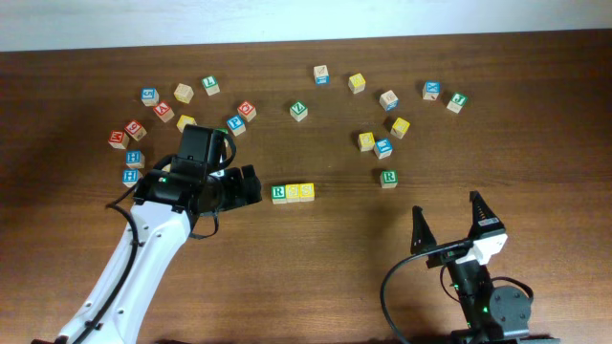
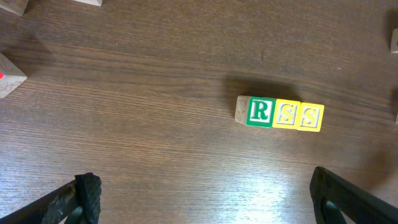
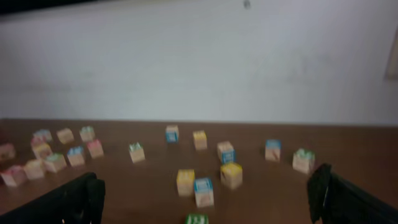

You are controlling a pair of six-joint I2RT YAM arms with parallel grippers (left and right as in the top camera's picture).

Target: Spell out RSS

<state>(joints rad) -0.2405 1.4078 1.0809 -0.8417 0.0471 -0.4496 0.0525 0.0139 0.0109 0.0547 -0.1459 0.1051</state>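
The left gripper has its black jaws spread wide with nothing between them. Its wrist view shows only bare tabletop in the gap.

In the overhead view the finished row lies just at the left gripper's 3 o'clock, near it but not touching. First comes the small wooden cube with the green-bordered face and green R. The first yellow-faced wooden S cube touches it at 3 o'clock, and the second yellow-faced wooden S cube touches that one in turn. The three sit flush in a straight line on the dark brown wooden table and read RSS from the robot's side.

The right gripper stands well apart, at about 4 o'clock from the row. Its jaws are also wide and empty. A spare wooden cube with a green R sits alone at its 11 o'clock.

Farther out, loose wooden alphabet cubes are scattered in an arc from 9 o'clock round to 2 o'clock of the row. Red and blue faces cluster on the 9 to 11 o'clock side, while yellow, blue and green faces lie toward 1 and 2 o'clock. The right wrist view is too blurred to read their letters.
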